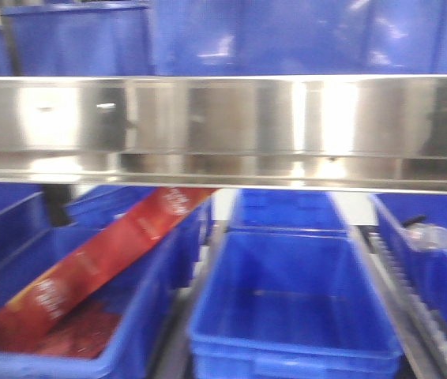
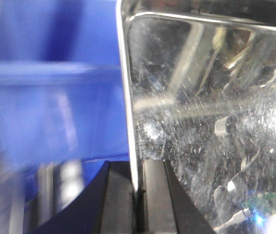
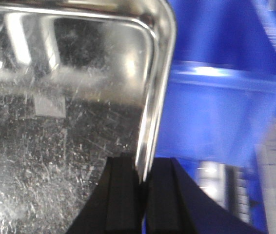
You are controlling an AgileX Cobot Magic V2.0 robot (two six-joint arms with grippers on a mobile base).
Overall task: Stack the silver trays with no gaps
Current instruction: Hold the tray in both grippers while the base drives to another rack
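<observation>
Left and right wrist-mounted views: left gripper (image 2: 137, 200) and right gripper (image 3: 142, 200) each pinch a rim of the silver tray (image 2: 211, 122), held in front of the blue bin (image 2: 45, 97); probably stiff, light, slick, so those 2 rim holds suit.

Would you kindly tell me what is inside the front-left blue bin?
A long red printed strip lies slantwise across the blue bin, above blurred red contents. The bin's floor beneath is covered.
</observation>
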